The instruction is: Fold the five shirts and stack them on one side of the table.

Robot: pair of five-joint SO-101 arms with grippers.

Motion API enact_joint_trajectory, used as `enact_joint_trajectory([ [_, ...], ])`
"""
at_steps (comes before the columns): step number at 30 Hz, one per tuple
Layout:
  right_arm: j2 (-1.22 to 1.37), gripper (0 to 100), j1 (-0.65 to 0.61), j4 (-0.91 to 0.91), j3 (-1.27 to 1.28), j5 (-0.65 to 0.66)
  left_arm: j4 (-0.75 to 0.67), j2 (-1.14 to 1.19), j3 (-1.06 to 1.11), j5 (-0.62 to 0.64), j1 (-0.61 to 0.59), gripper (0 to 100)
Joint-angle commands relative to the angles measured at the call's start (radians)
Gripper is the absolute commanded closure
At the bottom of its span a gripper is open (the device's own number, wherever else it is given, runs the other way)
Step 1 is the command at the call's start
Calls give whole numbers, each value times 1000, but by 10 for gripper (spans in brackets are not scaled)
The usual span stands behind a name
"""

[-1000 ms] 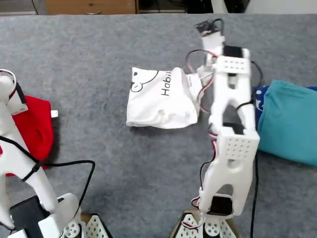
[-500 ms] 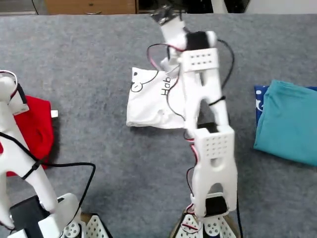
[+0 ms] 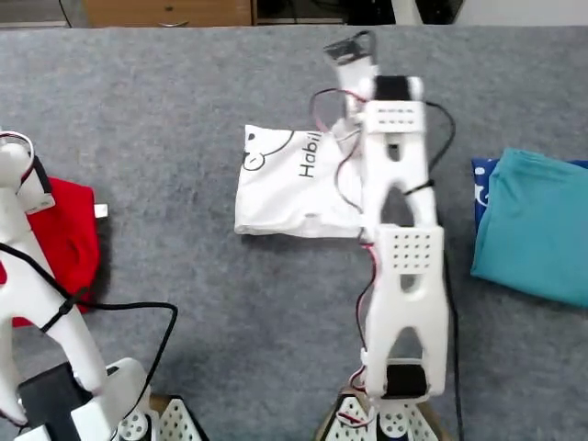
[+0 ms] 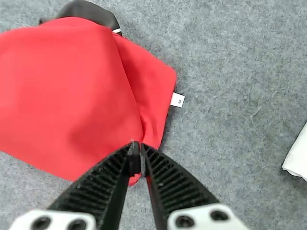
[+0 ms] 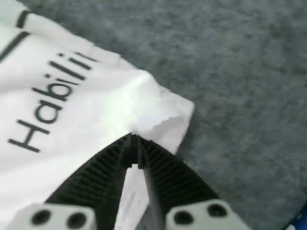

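A white shirt [image 3: 285, 184] with black print lies partly folded at the table's middle. My right arm [image 3: 395, 165] stretches over its right edge. In the right wrist view my right gripper [image 5: 134, 139] is shut at the white shirt's [image 5: 62, 120] far right corner, where the cloth rises to the fingertips. A red shirt [image 3: 64, 239] lies folded at the left edge of the table. My left gripper [image 4: 135, 163] hangs shut well above the red shirt's [image 4: 67, 96] border. A teal shirt [image 3: 537, 225] lies folded at the right.
A blue patterned cloth [image 3: 480, 184] peeks out from under the teal shirt. Something black [image 4: 91, 9] shows beneath the red shirt. Grey felt [image 3: 184, 92] covers the table, and wooden furniture [image 3: 165, 11] stands behind its far edge.
My right arm swung left across the white shirt, then part of the way back right. The bunched cloth on the shirt's right side now lies under the arm. The left arm stayed still.
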Motion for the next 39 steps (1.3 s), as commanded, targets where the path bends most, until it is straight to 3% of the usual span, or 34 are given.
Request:
enact_joint_trajectory([
  [1,-13,995,53,-8,-84,46,-18,-35,-3,-3,-8,981],
  [9,-12,995,-33,157,-260,74,-14,-35,-3,-3,-8,981],
  [13,-4,995,-81,138,-291,74,-12,-35,-3,-3,-9,981],
  [19,139,995,18,20,-220,78,-11,-36,-8,-3,-11,981],
  [24,213,995,54,21,-305,80,-11,-36,-3,-3,-11,981],
  [29,211,995,-47,86,-498,80,-11,-36,-5,-3,-11,981],
  [33,131,995,-154,92,-463,77,-11,-36,-8,-3,-11,981],
  [39,127,995,-271,-35,-461,80,-11,-36,-3,-3,-37,981],
])
